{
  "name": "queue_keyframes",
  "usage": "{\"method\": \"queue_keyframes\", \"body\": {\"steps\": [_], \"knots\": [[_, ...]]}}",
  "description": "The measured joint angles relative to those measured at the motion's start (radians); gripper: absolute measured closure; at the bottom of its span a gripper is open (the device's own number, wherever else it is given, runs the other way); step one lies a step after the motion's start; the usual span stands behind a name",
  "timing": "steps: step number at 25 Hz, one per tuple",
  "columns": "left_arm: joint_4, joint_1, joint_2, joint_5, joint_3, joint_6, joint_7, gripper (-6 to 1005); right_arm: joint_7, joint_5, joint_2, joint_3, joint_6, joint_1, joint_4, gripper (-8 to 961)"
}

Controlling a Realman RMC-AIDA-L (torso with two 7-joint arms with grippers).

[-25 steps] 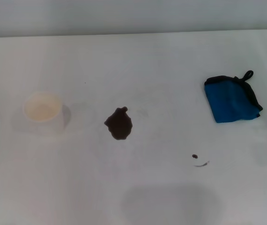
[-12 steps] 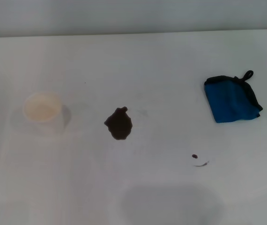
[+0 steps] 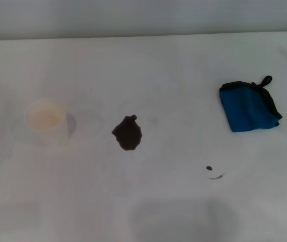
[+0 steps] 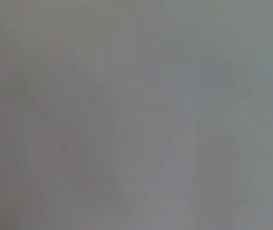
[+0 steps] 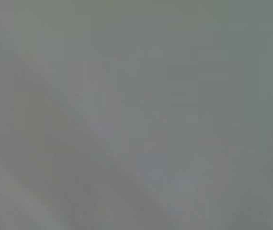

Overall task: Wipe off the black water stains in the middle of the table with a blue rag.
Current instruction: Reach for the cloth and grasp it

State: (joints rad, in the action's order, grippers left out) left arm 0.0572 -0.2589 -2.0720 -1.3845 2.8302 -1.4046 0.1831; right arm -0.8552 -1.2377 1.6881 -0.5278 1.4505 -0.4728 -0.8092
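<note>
Neither end effector shows in head view, and both wrist views give only plain grey, so can't tell if left or right is released or clenched; nothing on the table [image 3: 173,65] has shifted vs the earlier frames. Black water stains [image 3: 128,133] sit mid-table, w/ a tiny dot [image 3: 209,167] and thin streak [image 3: 216,176] nearer the robot and to the right. Blue rag [image 3: 249,108] lies folded, untouched, well apart to the right of the blotch, w/ a white paper cup [image 3: 46,120] well apart on the left.
</note>
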Motion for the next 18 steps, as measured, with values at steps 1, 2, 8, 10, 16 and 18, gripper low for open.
{"method": "queue_keyframes", "body": {"steps": [1, 2, 8, 10, 16, 18], "knots": [[0.001, -0.008, 0.0, 0.0, 0.0, 0.005, -0.011, 109, 0.02, 0.033, -0.007, -0.003, 0.033, -0.019, -0.013, 199], [0.001, -0.014, 0.0, 0.0, 0.001, 0.011, -0.018, 109, 0.041, 0.068, -0.013, -0.008, 0.067, -0.042, -0.034, 199], [0.001, -0.058, 0.0, 0.001, 0.006, 0.045, -0.034, 110, 0.165, 0.339, 0.029, -0.136, 0.162, -0.157, -0.199, 200], [0.0, -0.073, 0.0, -0.001, 0.003, 0.063, -0.034, 110, 0.202, 0.46, 0.06, -0.178, 0.158, -0.195, -0.237, 200], [-0.007, -0.093, -0.002, -0.001, 0.003, 0.075, -0.034, 110, 0.219, 0.818, 0.175, -0.218, 0.157, -0.309, -0.248, 201], [-0.009, -0.096, -0.002, -0.001, 0.003, 0.075, -0.034, 110, 0.224, 0.897, 0.21, -0.234, 0.147, -0.327, -0.244, 201]]}}
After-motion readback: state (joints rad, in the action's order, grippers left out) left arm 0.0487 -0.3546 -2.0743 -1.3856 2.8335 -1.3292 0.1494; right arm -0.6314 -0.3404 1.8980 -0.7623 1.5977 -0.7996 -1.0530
